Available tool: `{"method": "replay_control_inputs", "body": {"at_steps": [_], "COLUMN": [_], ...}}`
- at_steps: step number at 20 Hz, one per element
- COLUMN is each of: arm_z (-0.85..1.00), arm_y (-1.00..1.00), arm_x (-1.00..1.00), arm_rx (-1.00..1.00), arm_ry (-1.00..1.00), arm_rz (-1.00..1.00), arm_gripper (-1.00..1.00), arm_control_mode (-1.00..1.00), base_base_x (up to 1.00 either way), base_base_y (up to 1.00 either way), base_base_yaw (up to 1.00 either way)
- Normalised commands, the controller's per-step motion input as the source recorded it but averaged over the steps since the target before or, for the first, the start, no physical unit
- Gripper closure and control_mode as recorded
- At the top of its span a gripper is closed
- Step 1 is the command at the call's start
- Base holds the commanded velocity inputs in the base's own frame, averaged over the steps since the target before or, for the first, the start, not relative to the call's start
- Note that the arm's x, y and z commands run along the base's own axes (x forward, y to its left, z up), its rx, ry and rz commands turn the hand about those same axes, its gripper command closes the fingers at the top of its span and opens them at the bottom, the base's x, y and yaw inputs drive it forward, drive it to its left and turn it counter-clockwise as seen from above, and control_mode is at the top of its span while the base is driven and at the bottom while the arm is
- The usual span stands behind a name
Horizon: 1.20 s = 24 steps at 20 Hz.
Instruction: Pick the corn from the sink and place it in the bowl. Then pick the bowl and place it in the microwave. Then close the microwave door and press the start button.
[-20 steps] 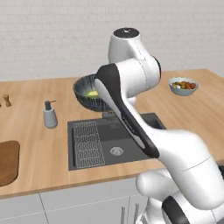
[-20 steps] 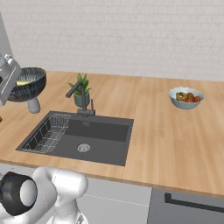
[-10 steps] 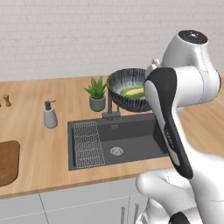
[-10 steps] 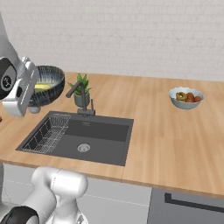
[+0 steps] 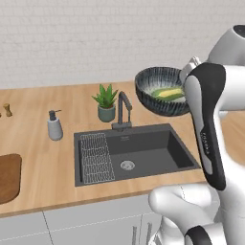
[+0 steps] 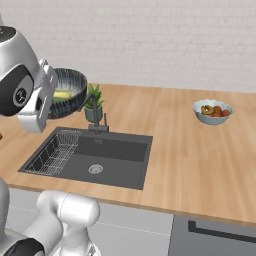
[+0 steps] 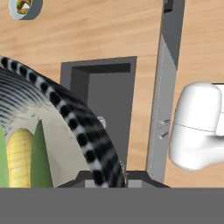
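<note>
The dark streaked bowl (image 5: 152, 85) hangs in the air above the back right corner of the sink (image 5: 143, 152), tilted a little. The yellow corn (image 5: 167, 93) with its green husk lies inside it. My gripper (image 5: 187, 78) is shut on the bowl's right rim, partly behind my own forearm. From the right base view the bowl (image 6: 73, 90) and corn (image 6: 62, 95) sit just beside my hand, over the sink (image 6: 110, 157). In the hand view the striped rim (image 7: 83, 127) runs between my fingertips, with the corn (image 7: 19, 153) at lower left. The microwave and its door are out of view.
A black faucet (image 5: 123, 109) and a potted plant (image 5: 106, 103) stand behind the sink, below and left of the bowl. A soap dispenser (image 5: 55, 127) and a wooden board (image 5: 8, 177) are at the left. A pale bowl of fruit (image 6: 212, 111) sits far right.
The arm has swung to the right with the bowl and corn, from above the counter behind the sink's left side to above its back right corner.
</note>
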Motion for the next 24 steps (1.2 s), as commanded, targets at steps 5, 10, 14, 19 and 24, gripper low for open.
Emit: {"method": "replay_control_inputs", "body": {"at_steps": [5, 10, 14, 19, 24], "arm_z": [0.07, 0.0, 0.0, 0.0, 0.0], "arm_y": [0.0, 0.0, 0.0, 0.0, 0.0], "arm_x": [0.0, 0.0, 0.0, 0.0, 0.0], "arm_rx": [0.0, 0.0, 0.0, 0.0, 0.0], "arm_ry": [-0.03, 0.0, 0.0, 0.0, 0.0], "arm_rz": [0.0, 0.0, 0.0, 0.0, 0.0], "arm_gripper": [1.0, 1.0, 1.0, 1.0, 1.0], "arm_control_mode": [1.0, 1.0, 1.0, 1.0, 1.0], "base_base_x": [-0.21, -0.47, -0.31, -0.08, 0.0], "base_base_y": [-0.29, -0.5, -0.49, -0.24, 0.0], "base_base_yaw": [-0.03, -0.21, -0.34, -0.76, -1.0]}}
